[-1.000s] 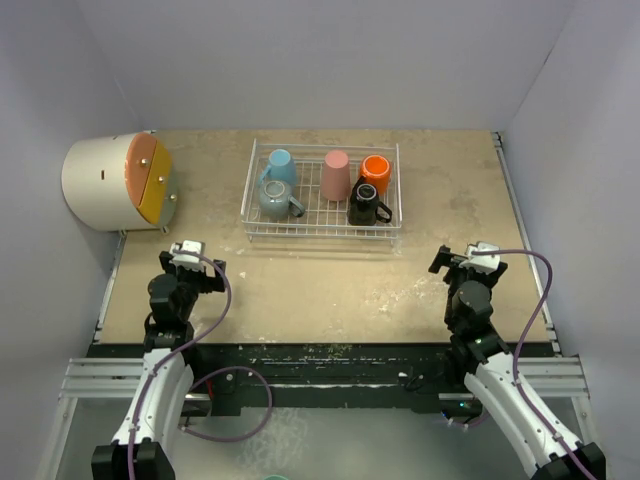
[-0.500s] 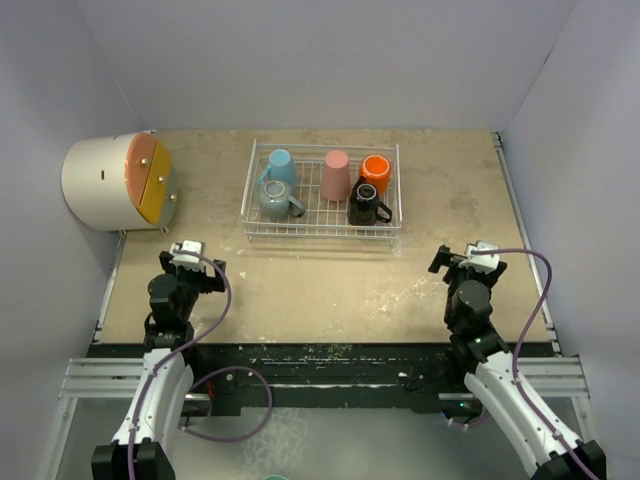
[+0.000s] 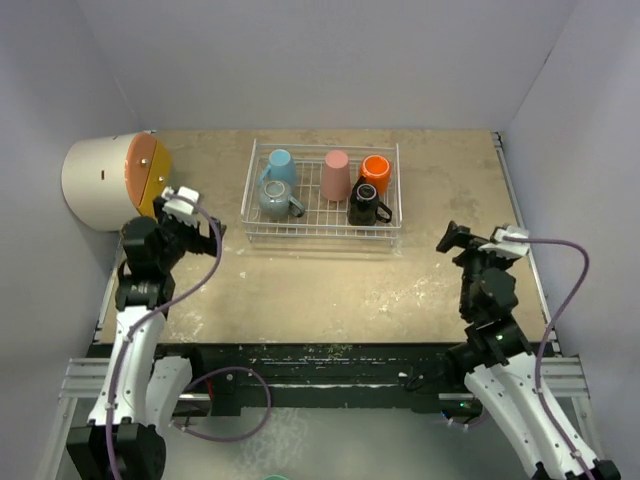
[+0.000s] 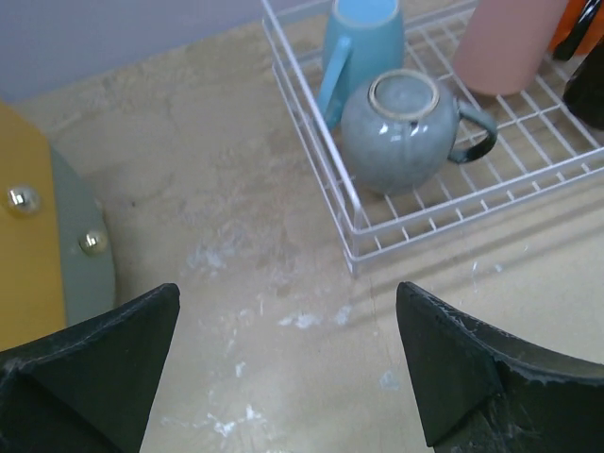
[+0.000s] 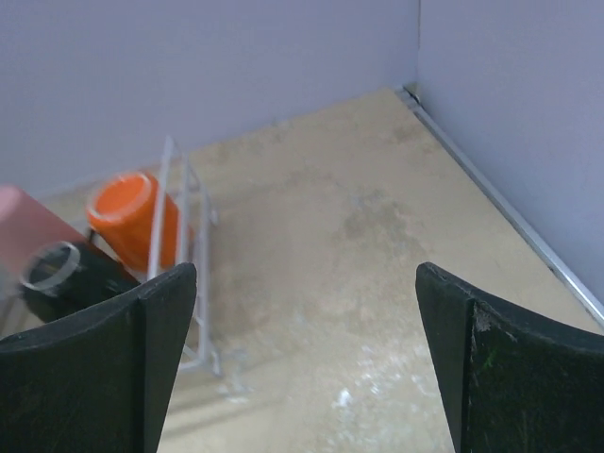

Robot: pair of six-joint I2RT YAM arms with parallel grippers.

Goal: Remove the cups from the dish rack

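Observation:
The white wire dish rack sits at the table's back middle and holds all five cups: light blue mug, grey-teal mug, pink tumbler, orange mug and black mug. My left gripper is open and empty, raised left of the rack; its wrist view shows the rack's corner, the grey-teal mug and the light blue mug. My right gripper is open and empty, right of the rack; its view shows the orange mug and black mug.
A cream cylinder with an orange-yellow face lies at the back left, close to my left arm. Grey walls enclose the table on three sides. A metal rail runs along the right edge.
Both arms have lifted from their rest pose. My left gripper has moved up and toward the rack's left side; my right gripper has risen and shifted slightly right. The cups have not moved.

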